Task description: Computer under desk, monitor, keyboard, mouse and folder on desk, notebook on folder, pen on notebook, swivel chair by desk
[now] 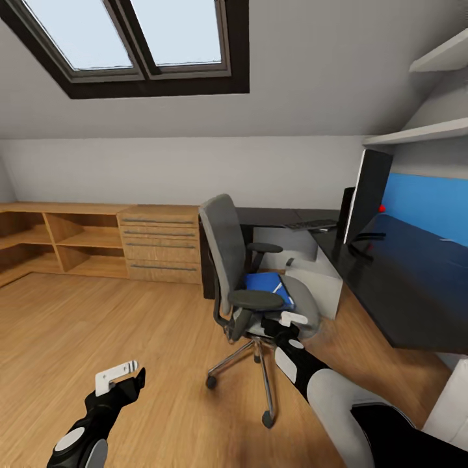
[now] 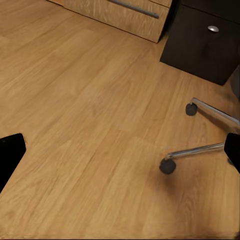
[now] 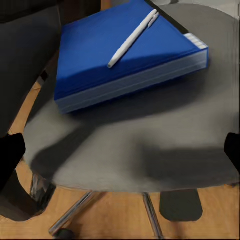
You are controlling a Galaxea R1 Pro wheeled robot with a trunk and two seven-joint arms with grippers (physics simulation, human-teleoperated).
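Observation:
The grey swivel chair (image 1: pixel 224 257) stands on the floor in front of the black desk (image 1: pixel 416 292). A blue folder (image 3: pixel 120 50) lies on its seat (image 3: pixel 130 150) with the white pen (image 3: pixel 132 37) on top; the folder (image 1: pixel 266 286) also shows from the head. My right gripper (image 1: pixel 292 323) hovers open just over the seat's front edge, its fingertips (image 3: pixel 11 155) short of the folder. My left gripper (image 1: pixel 123 378) hangs open low over the floor. The monitor (image 1: pixel 366 195) and keyboard (image 1: pixel 311 225) are on the desk, the pale computer (image 1: pixel 322 279) under it. Mouse and notebook are out of view.
A light oak cabinet (image 1: pixel 159 244) with shelves and drawers lines the back wall under the skylight (image 1: pixel 130 39). The chair's chrome legs and castors (image 2: pixel 167 165) spread near the desk's drawer unit (image 2: pixel 205 42). Open wood floor (image 1: pixel 97 325) lies to the left. Wall shelves (image 1: pixel 422 133) hang over the desk.

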